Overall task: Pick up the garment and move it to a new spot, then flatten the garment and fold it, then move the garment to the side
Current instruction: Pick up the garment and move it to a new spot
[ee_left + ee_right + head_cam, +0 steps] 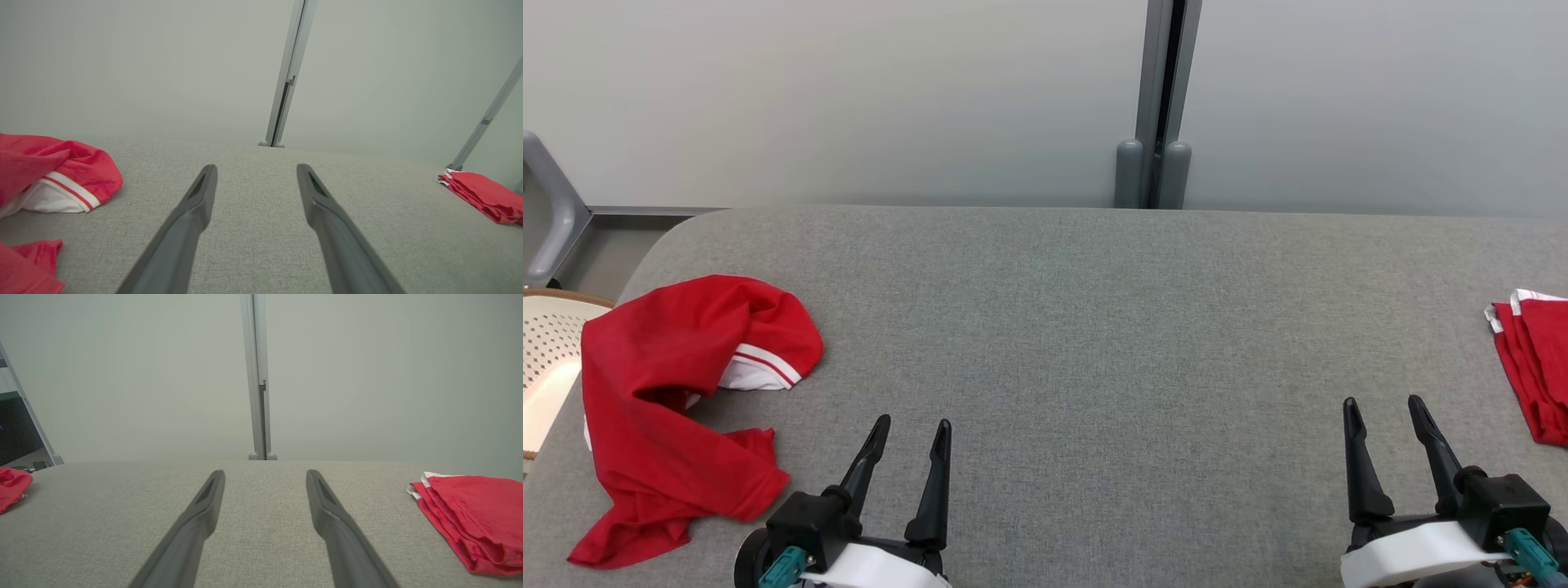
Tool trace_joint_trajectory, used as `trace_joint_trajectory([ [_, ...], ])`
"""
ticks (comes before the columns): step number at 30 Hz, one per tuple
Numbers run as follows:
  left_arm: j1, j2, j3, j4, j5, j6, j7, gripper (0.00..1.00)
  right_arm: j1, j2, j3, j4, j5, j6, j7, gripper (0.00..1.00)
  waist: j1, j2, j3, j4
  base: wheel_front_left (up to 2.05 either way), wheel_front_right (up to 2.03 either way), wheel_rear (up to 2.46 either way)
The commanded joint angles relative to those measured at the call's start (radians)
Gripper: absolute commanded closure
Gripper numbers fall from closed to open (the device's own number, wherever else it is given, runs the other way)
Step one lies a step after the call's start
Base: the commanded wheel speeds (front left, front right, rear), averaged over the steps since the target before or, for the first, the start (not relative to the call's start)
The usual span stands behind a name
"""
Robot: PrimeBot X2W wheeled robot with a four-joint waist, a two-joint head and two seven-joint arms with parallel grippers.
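Note:
A crumpled red garment (678,400) with white, red-striped trim lies in a heap at the left end of the grey fabric table (1094,327); its edge shows at the left in the left wrist view (53,171) and far left in the right wrist view (12,486). My left gripper (912,433) stands open just right of the heap, near the front edge, holding nothing; its fingers (192,212) spread over bare cloth. At the front right my right gripper (1384,412) is open too and holds nothing, its fingers (204,506) above bare table.
A folded red garment (1535,367) lies at the table's right edge, also in the wrist views (486,196) (474,514). A pale wall with a grey post (1160,106) stands behind the table. A perforated cream basket (547,359) sits off the left edge.

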Motion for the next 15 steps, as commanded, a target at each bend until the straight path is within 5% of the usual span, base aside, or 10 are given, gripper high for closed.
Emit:
trace_joint_trajectory([
  [1,-0.007,0.004,0.002,0.001,0.001,-0.002,0.0,0.0,0.008,-0.002,-0.001,0.003,-0.005,0.0,-0.001,0.0,0.0,-0.0001,0.0,0.001,0.0,0.0,0.0],
  [15,-0.012,0.004,-0.015,0.018,0.0,-0.006,0.0,0.0,0.013,0.001,0.014,0.011,0.03,0.0,-0.001,0.0,0.0,-0.0001,0.001,0.052,0.0,0.0,0.0],
])
